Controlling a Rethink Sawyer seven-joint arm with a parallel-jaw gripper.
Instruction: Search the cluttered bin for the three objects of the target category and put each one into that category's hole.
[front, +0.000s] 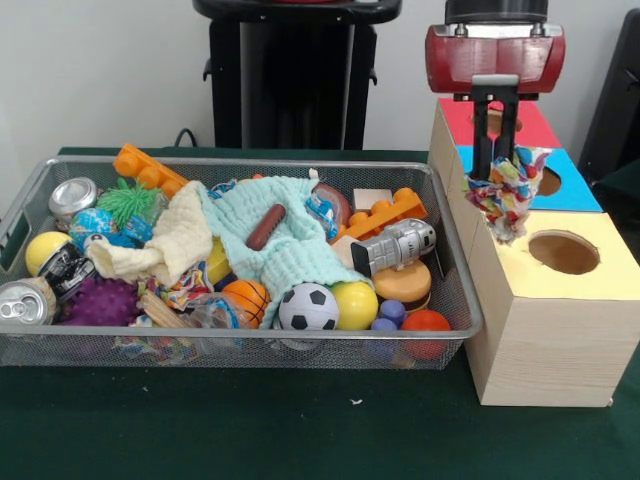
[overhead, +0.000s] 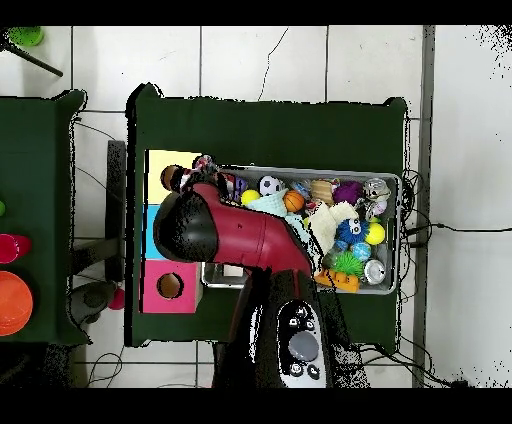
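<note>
Bin (front: 455, 300) sits near-left of box (front: 545, 340); my gripper (front: 497, 170) pinches crumpled wrapper (front: 508, 195) above yellow top's bin-side edge.

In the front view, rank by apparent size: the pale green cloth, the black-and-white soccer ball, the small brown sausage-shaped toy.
1. Pale green cloth, clearly largest.
2. Black-and-white soccer ball.
3. Brown sausage-shaped toy, smallest; it lies farther back, but the gap looks too large for that to matter.
</note>
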